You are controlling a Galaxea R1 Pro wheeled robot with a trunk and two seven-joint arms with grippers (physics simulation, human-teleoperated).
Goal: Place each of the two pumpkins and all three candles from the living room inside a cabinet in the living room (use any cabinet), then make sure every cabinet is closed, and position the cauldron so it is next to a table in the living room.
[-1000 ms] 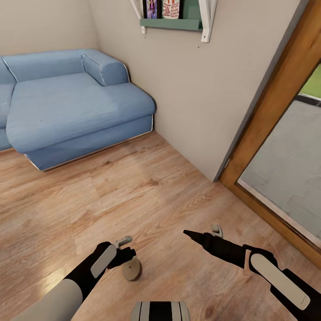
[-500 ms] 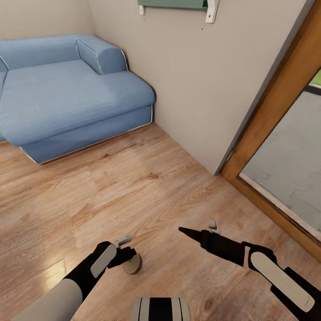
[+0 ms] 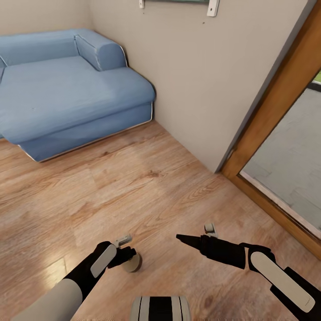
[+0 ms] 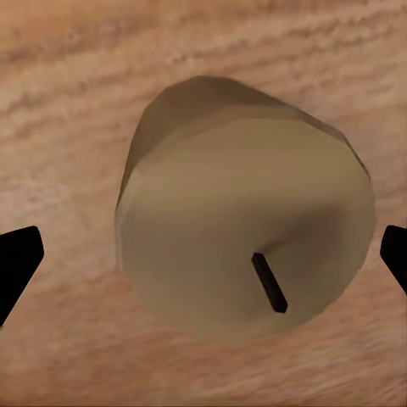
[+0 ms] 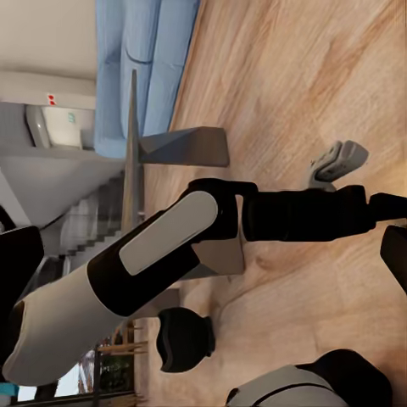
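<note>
1. On the wood floor, near and slightly left of centre in the head view, a candle stands just beside the left gripper, which hangs over it.
2. The candle is a short, stubby cylinder, so it is probably light and stiff. Its waxy side is likely a little slippery, so the best hold is across the round wall at mid-height, squeezed gently.
3. The left wrist view looks straight down on the candle. It shows the flat top and dark wick, with a dark fingertip at each side and clear floor between. The left jaws are open, straddling the candle without touching it.
4. The head view adds the setting: a blue sofa far left and a wood-framed door at right.
5. The right gripper hovers near right, holding nothing. Whether its jaws are open I cannot tell.
6. The right wrist view looks across at the left arm.
</note>
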